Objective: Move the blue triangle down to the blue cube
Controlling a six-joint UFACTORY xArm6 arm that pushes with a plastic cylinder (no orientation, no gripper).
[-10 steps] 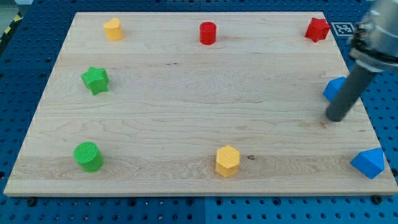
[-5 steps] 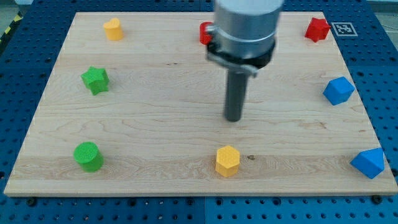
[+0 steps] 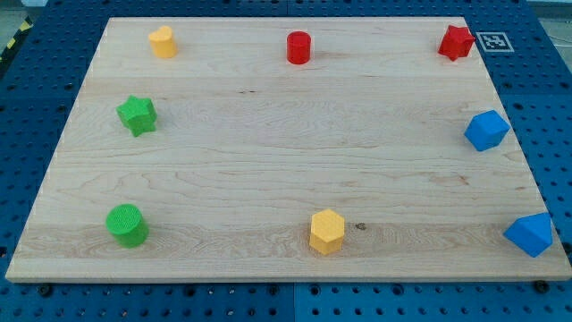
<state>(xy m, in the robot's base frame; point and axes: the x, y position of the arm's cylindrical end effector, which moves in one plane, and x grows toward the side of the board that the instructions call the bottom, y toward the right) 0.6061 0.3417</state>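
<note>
My tip and the arm do not show in the camera view. A blue block that looks like a cube [image 3: 487, 131] sits near the board's right edge, at mid height. A blue block with a pointed, triangle-like outline [image 3: 530, 234] sits at the bottom right corner, close to the board's edge. The two blue blocks are well apart, one above the other along the right edge.
A red star [image 3: 456, 41] is at the top right, a red cylinder [image 3: 298, 47] at top centre and a yellow block [image 3: 162, 41] at top left. A green star [image 3: 137, 114] and a green cylinder [image 3: 127, 224] are at the left. A yellow hexagon [image 3: 327, 232] is at bottom centre.
The arm moved from beside the upper blue block to the board's middle, then left the view. No block has moved.
</note>
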